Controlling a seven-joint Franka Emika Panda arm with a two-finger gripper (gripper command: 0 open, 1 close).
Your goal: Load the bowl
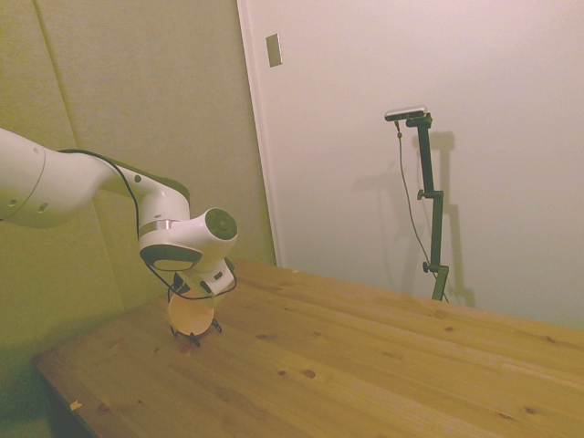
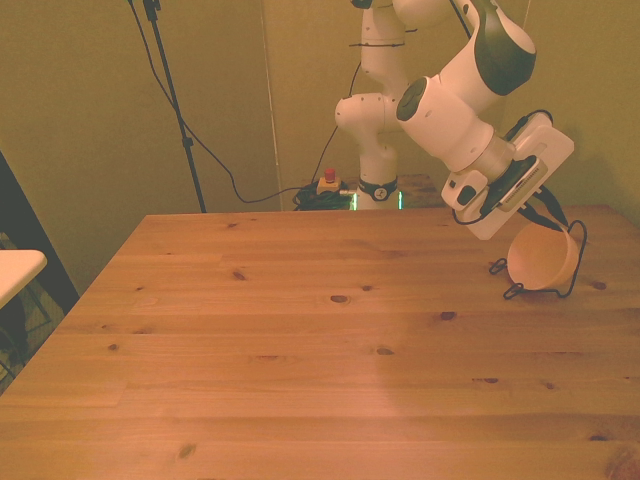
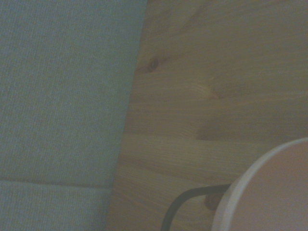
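A white robot arm [image 2: 455,105] reaches down over a pale wooden worktop [image 2: 300,340]; its jaws [image 2: 545,215] sit at the far corner of the worktop, at the front view's right, just above a small peach-pink bowl [image 2: 543,260]; the bowl stands tipped up on its edge inside a thin black wire rack [image 2: 570,280], its open side facing the front camera and its rounded outside turned away; the rack's wire feet rest on the wood, and a wire loop rises along the bowl's side; the jaws reach down to the bowl's upper rim and are clamped on it.

From the side view the arm [image 1: 100,187] comes in from the left; the bowl [image 1: 190,314] shows as a pale disc on edge directly under the wrist, with the rack's [image 1: 194,337] dark feet below it, close to the worktop's [image 1: 365,365] far corner by a green wall [image 1: 137,109].

The wrist view is soft and close; it shows the bowl's curved rim [image 3: 269,192], a dark wire of the rack [image 3: 185,202] touching it, the wood grain [image 3: 207,86] and the wall panel [image 3: 62,96] beside the worktop's edge.
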